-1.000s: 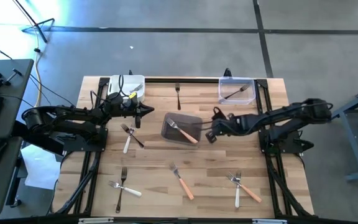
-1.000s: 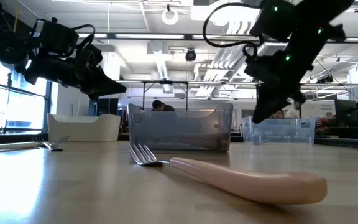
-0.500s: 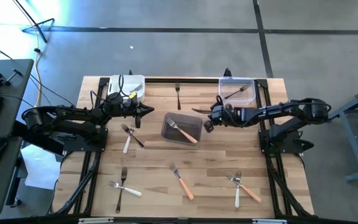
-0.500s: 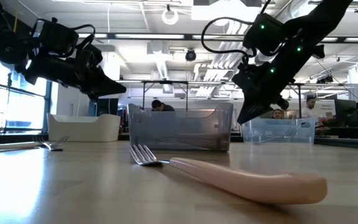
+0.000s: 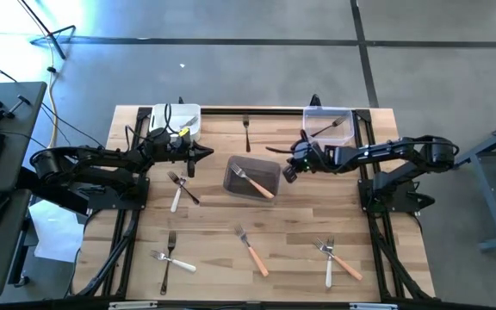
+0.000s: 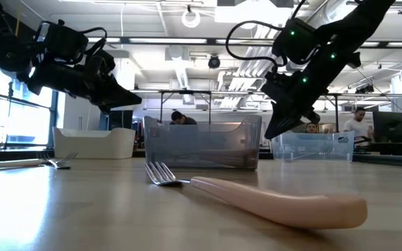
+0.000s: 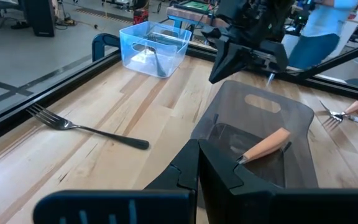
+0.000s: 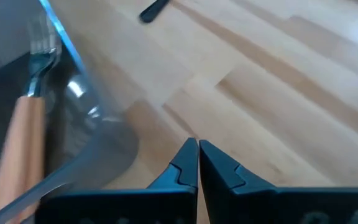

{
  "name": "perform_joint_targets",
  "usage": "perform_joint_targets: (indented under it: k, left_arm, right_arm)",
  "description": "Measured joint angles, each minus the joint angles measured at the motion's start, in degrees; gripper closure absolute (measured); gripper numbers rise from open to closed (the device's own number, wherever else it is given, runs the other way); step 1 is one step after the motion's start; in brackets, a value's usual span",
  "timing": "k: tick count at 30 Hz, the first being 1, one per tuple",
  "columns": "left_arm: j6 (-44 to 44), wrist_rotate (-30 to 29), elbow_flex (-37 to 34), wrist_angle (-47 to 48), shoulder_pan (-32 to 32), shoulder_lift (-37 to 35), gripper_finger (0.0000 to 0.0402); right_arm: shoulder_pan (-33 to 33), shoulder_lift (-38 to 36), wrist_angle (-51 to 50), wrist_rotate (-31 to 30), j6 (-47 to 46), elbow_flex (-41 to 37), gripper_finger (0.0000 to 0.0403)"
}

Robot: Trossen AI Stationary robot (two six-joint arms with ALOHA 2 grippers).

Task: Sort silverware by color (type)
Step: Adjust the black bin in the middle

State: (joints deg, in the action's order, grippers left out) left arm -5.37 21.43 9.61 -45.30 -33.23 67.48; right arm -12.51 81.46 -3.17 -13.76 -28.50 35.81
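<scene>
An orange-handled fork (image 5: pixel 256 182) lies inside the smoky grey tub (image 5: pixel 236 179) at the middle of the table (image 5: pixel 300 224), its tines toward the far left corner of the tub and its handle reaching the near right rim. A dark fork (image 5: pixel 327 129) lies slantwise in the clear blue tub (image 5: pixel 308 133) at the far right, and the white tub (image 5: pixel 195 127) at the far left shows nothing inside that I can make out.

The rest of the silverware is loose on the wood. One black-handled fork (image 5: pixel 246 132) lies alone by the far edge, between the white and blue tubs. A white-handled fork (image 5: pixel 176 194) and a dark fork (image 5: pixel 183 187) cross each other just left of the grey tub. Near the front, a dark fork (image 5: pixel 168 258) crosses a white-handled fork (image 5: pixel 174 262) at the left, an orange-handled fork (image 5: pixel 252 251) lies alone in the middle, and a white-handled fork (image 5: pixel 329 265) crosses an orange-handled fork (image 5: pixel 343 262) at the right.

The right gripper (image 5: pixel 288 172) hangs above the table just beside the grey tub's right end, its fingers (image 8: pixel 189 163) pressed together with nothing between them. The left gripper (image 5: pixel 198 156) hovers between the white tub and the grey one, fingers likewise clenched and empty, pointing toward the grey tub.
</scene>
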Motion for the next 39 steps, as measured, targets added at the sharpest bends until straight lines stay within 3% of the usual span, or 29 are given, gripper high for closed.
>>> perform_joint_targets:
  k: [13, 30, 39]
  left_arm:
    - [-1.0, 0.0, 0.0, 0.9, 0.0, 0.0, 0.0401]
    - [0.6, 0.2, 0.0, 0.6, 0.0, 0.0, 0.0402]
    - [1.1, 0.3, 0.0, 0.5, 0.0, 0.0, 0.0401]
  right_arm:
    - [-3.8, 0.0, 0.3, 10.5, 5.2, 0.1, 0.0403]
    - [-1.5, 0.0, 1.5, 9.4, -1.0, 0.1, 0.0403]
    - [-2.3, 0.0, -0.3, 12.3, 1.5, 0.9, 0.0403]
